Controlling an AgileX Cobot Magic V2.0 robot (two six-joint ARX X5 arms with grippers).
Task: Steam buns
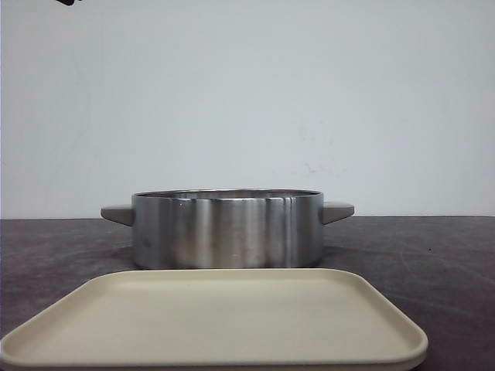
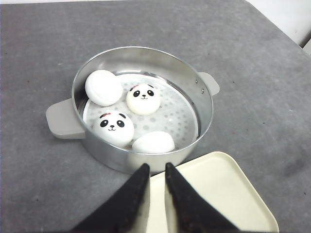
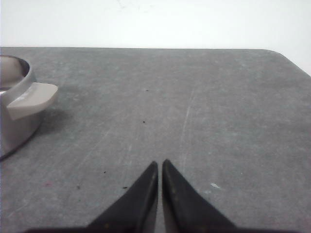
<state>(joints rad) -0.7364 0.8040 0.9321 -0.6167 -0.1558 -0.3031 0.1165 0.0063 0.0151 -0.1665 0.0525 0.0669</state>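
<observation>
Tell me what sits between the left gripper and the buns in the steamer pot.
In the left wrist view, the steamer pot's near steel wall and a corner of the cream tray lie between the left gripper and the buns.

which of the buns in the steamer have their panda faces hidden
Two of the four: the plain white bun against the wall by the left handle and the one nearest the left gripper. The other two show faces.

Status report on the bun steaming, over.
Left gripper and right gripper shut, empty. Four buns in steamer pot. Tray bare. Nothing in the way.
</observation>
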